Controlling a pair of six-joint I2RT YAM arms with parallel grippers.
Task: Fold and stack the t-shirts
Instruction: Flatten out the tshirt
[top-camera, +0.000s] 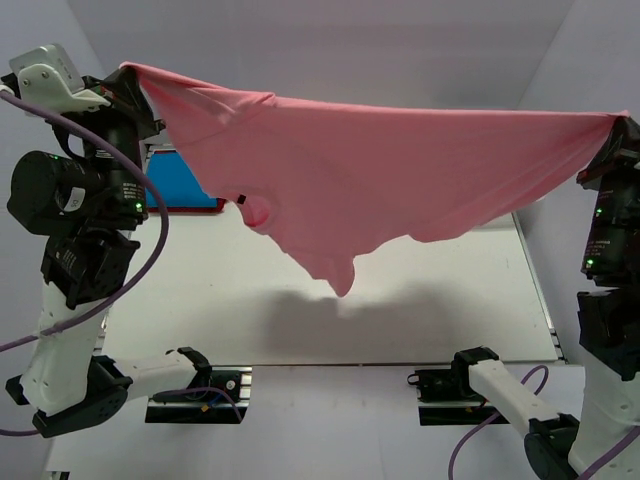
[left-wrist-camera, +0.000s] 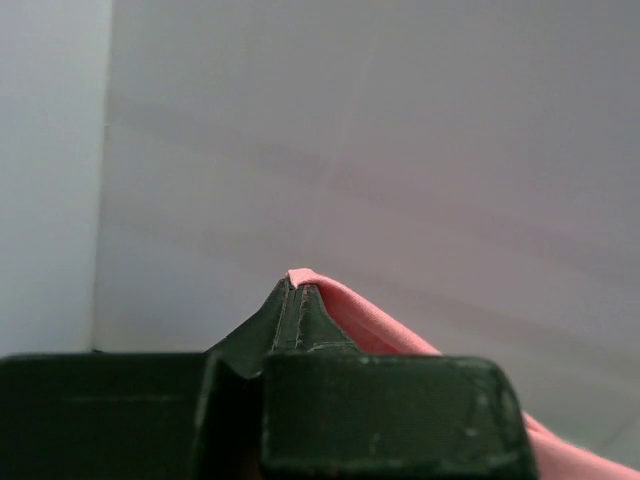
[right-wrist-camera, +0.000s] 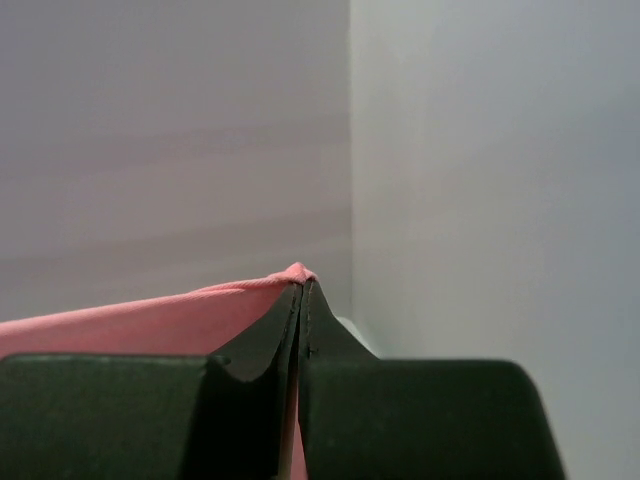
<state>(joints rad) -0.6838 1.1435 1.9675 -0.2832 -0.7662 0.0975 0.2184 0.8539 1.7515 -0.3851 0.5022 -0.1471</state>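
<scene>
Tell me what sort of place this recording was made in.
Probably a lab test cell, not a home: a white table boxed in by plain pale walls, where the left gripper and right gripper hold a salmon pink t-shirt stretched between them.

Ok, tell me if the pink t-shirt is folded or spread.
Spread: the salmon pink t-shirt hangs stretched in the air between the left end effector and right end effector, each shut on an edge.
</scene>
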